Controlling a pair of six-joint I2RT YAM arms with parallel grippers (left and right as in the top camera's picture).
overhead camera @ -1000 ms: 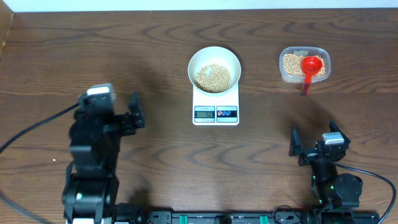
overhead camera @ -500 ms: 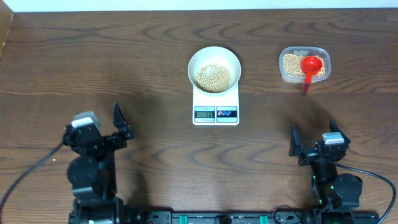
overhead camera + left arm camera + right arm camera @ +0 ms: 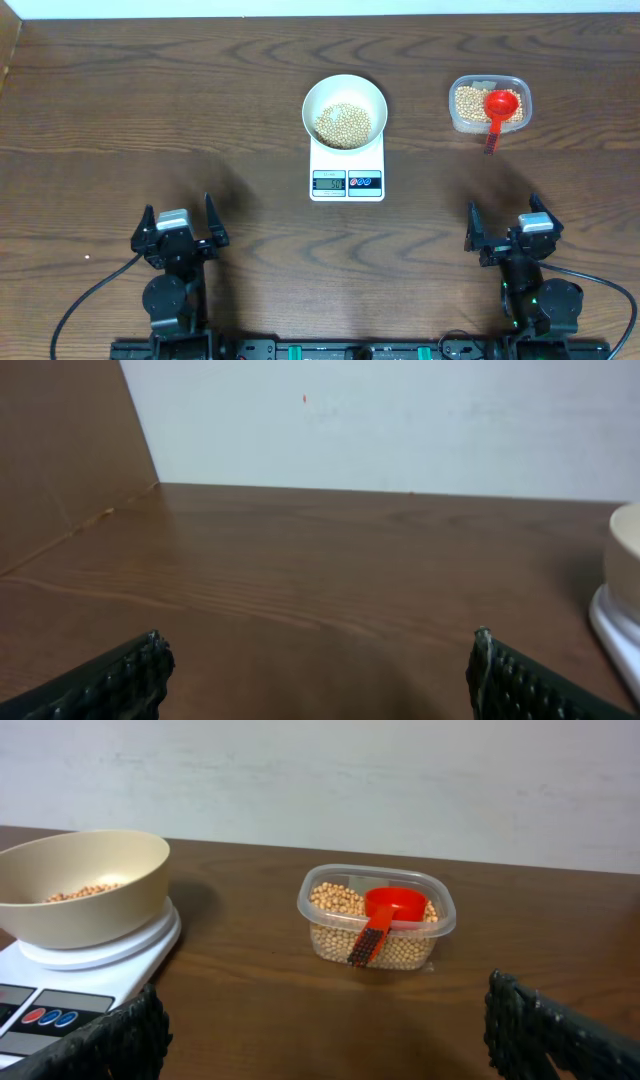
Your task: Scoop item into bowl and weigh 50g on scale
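Now the beans (image 3: 345, 123) lie in the bowl (image 3: 345, 82) on the scale (image 3: 347, 163), and with the left tool (image 3: 180, 215) and the right tool (image 3: 505, 214) both apart and empty, it is best to check the display (image 3: 329, 181), unreadable here, before scooping more.

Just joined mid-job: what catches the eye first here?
The white bowl of beans on the scale, centre back. Right of it, a clear tub of beans with a red scoop lying in it. The left tool and right tool sit open and empty near the front edge.
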